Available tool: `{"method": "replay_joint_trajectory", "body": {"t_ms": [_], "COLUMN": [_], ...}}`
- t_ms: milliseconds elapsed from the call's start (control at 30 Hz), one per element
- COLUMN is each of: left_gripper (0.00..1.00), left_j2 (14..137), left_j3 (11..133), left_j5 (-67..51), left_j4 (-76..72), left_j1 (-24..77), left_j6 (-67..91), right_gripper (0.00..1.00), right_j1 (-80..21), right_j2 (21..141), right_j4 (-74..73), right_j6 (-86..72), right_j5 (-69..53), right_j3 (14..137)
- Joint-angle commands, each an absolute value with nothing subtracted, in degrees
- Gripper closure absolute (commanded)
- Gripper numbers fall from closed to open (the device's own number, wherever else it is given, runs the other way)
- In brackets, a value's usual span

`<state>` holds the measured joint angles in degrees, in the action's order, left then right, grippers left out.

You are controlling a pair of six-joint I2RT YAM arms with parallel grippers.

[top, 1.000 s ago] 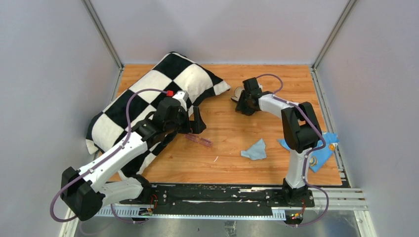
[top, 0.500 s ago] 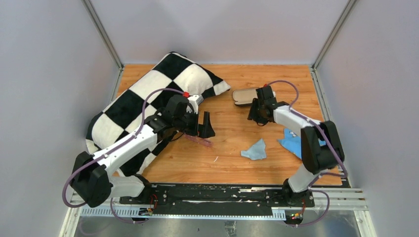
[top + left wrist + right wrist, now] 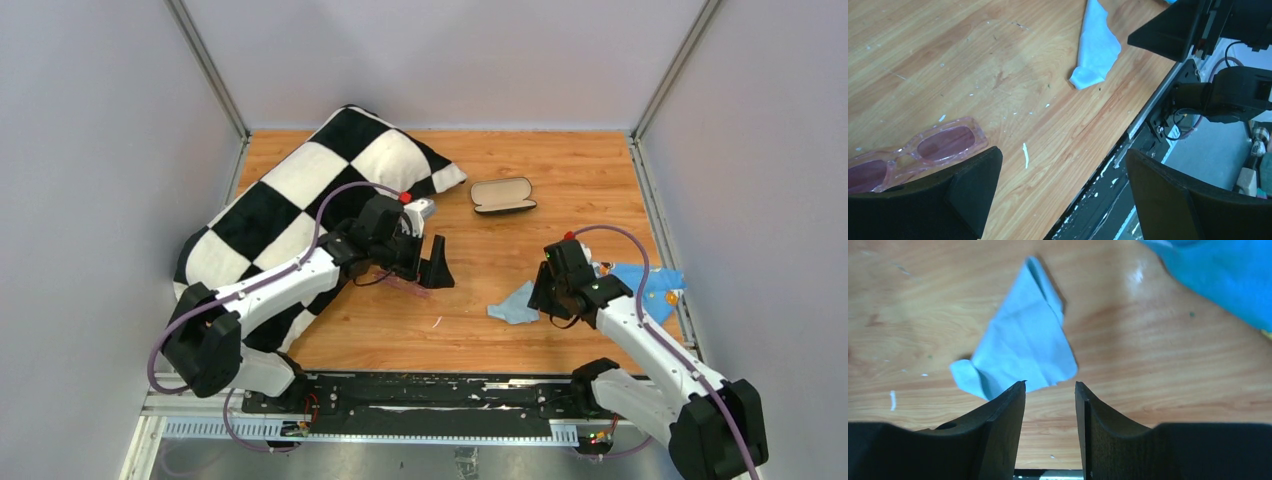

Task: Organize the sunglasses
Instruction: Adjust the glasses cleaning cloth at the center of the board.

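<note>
Pink sunglasses (image 3: 923, 147) lie lower left of frame, beside your wide-open, empty left gripper (image 3: 1063, 160). Your right gripper (image 3: 1050, 386) is only slightly open, empty.

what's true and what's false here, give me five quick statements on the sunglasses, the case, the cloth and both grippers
1. The sunglasses lie on the wooden table. True.
2. The left gripper is shut on the sunglasses. False: its jaws are wide open, with the sunglasses lying beside one finger.
3. The right gripper holds the glasses case. False: the case lies on the table, away from both grippers.
4. The right gripper is at the light blue cloth, jaws slightly apart with nothing between them. True.
5. The checkered pillow is on the table's right side. False: it is on the left.
</note>
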<state>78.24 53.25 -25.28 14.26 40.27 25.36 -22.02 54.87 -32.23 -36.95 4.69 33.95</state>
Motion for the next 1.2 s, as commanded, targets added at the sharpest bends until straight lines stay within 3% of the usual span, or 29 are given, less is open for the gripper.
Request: {"method": "replay_joint_trajectory", "body": {"t_ms": [0, 167, 433, 700, 1167], "left_gripper": [0.01, 0.07, 0.08, 0.1, 0.09], "left_j2": [80.2, 82.4, 81.7, 81.4, 80.0], "left_j3": [55.0, 57.8, 57.4, 57.2, 57.8], "left_j5": [-26.5, -23.5, -21.3, -21.3, -17.9], "left_j4": [12.0, 15.2, 14.7, 14.2, 14.0], "left_j1": [42.3, 48.0, 48.3, 48.3, 48.2], "left_j6": [25.7, 24.2, 24.1, 24.3, 25.3], "right_gripper": [0.54, 0.58, 0.64, 0.99, 1.0], "right_j1": [-22.7, -21.8, -21.6, -21.7, -25.8], "right_j2": [53.7, 57.5, 63.3, 62.4, 62.7], "right_j4": [-36.7, -32.3, -29.2, -29.1, -32.2], "right_j6": [-42.4, -41.5, -40.8, -40.1, -38.2], "right_j5": [7.5, 5.6, 2.7, 2.4, 3.5], "right_j3": [29.5, 30.1, 29.0, 29.9, 40.3]}}
